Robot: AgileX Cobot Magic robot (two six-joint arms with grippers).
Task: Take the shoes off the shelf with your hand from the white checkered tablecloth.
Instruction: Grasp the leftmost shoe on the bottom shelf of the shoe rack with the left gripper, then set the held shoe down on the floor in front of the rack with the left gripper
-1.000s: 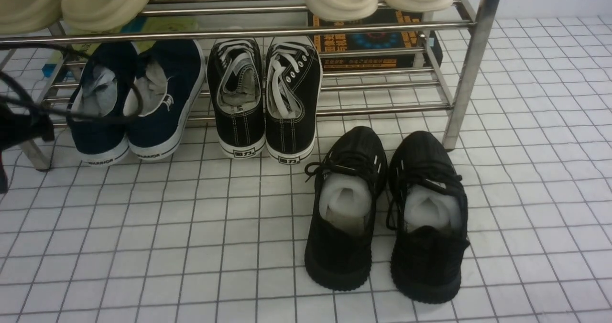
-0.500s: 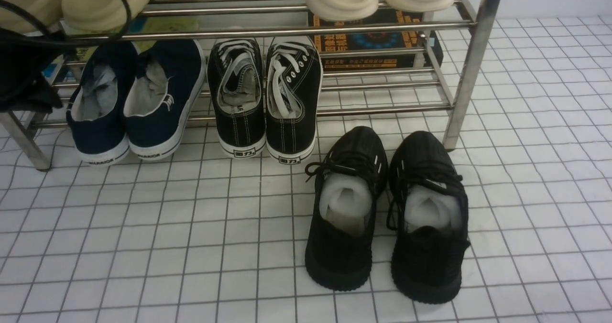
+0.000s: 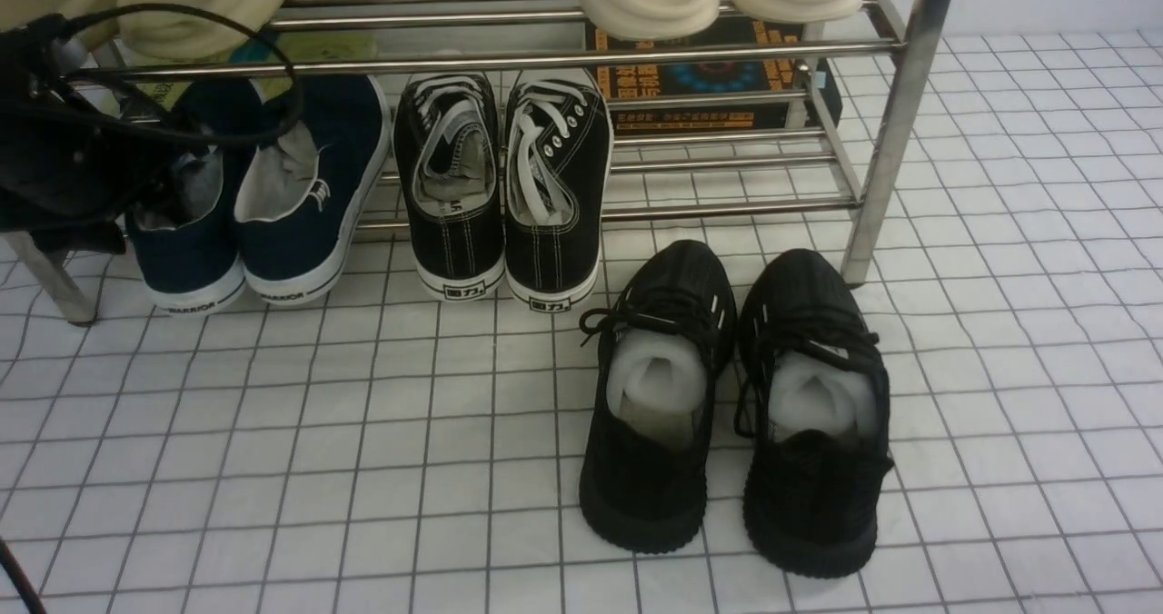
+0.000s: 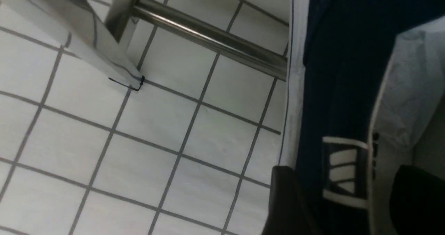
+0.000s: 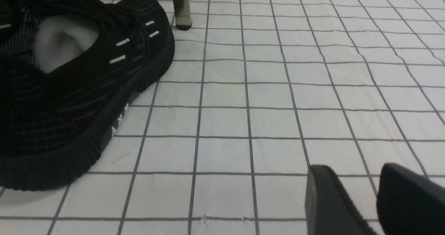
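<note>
White checkered tablecloth lies under the shelf, where the navy slip-on shoes rest, heels toward the robot. The left gripper's released fingers stand astride the outer shoe's side wall.

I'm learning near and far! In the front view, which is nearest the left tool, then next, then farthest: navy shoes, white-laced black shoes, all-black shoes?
1. The navy shoes, left end of the shelf, right at the left tool.
2. The white-laced black shoes, middle of the shelf.
3. The all-black shoes, right side, down on the tablecloth.
</note>
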